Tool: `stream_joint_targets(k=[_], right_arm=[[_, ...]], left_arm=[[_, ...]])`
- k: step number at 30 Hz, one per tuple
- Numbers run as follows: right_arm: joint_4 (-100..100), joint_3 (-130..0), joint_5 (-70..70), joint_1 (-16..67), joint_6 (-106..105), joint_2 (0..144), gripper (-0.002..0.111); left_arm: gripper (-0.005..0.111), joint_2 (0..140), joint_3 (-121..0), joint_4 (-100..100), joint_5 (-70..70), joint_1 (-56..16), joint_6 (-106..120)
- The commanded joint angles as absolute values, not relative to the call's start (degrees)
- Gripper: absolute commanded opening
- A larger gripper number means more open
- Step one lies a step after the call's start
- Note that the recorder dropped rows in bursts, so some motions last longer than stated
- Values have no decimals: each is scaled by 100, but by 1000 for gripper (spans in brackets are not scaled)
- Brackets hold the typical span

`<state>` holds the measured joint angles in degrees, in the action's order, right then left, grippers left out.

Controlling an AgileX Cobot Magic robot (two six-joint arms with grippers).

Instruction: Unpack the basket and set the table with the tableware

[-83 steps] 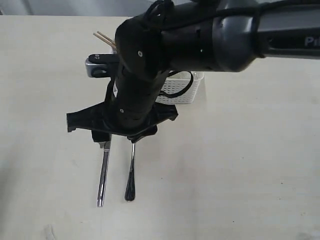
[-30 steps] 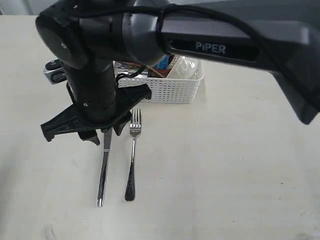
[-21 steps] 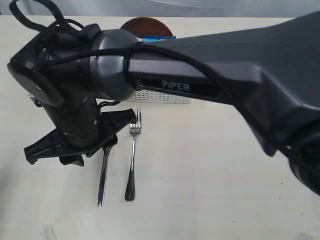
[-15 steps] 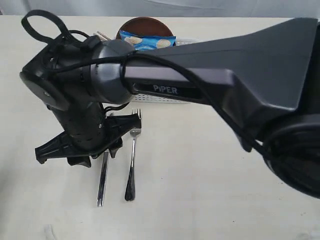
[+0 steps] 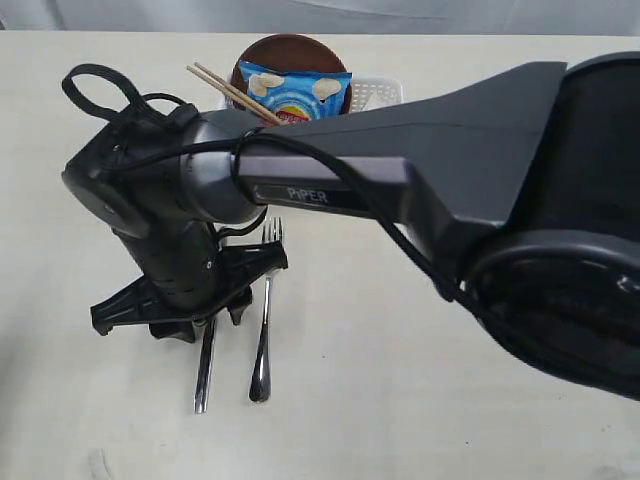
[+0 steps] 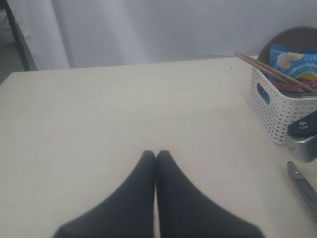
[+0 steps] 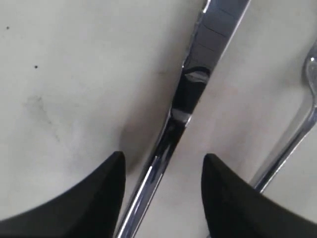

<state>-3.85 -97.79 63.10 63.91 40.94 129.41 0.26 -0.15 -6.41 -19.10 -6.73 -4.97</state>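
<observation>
The steel knife [image 5: 204,368] and fork [image 5: 263,330] lie side by side on the pale table [image 5: 420,400]. My right gripper [image 5: 205,320] hangs low over the knife's handle, open, its fingers straddling the knife [image 7: 190,94] without touching it. In the right wrist view the gripper [image 7: 164,157] has the fork [image 7: 292,141] just beside it. The white basket [image 5: 378,94] stands behind, mostly hidden by my arm; it holds the brown plate [image 5: 290,48] and two chopsticks [image 5: 232,90]. My left gripper [image 6: 156,154] is shut and empty over bare table, left of the basket [image 6: 277,110].
A blue chips bag [image 5: 298,94] leans on the plate in the basket. My right arm [image 5: 420,190] crosses the whole scene from the right and hides the basket's front. A curtain [image 6: 148,29] hangs behind the table's far edge.
My right arm has swung over the knife, first left and down, then back right. The basket's contents now show above the arm. Knife and fork have not moved.
</observation>
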Motion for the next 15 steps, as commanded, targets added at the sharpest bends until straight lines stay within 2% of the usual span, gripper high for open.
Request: stream_joint_targets(k=[1, 4, 11, 15], right_arm=[[-459, -9748, 6342, 6339, 4111, 12972, 46], [-459, -9669, 6283, 6339, 4111, 13047, 43], [-392, -9572, 6256, 6339, 4137, 13206, 0], [-563, -9572, 6208, 6339, 4723, 13137, 0]], left_arm=[[0, 0, 0, -635, -1868, -652, -488], [0, 0, 0, -635, -1868, -652, -488], [0, 0, 0, -635, -1868, -652, -488], [0, 0, 0, -635, -1868, -652, -488]])
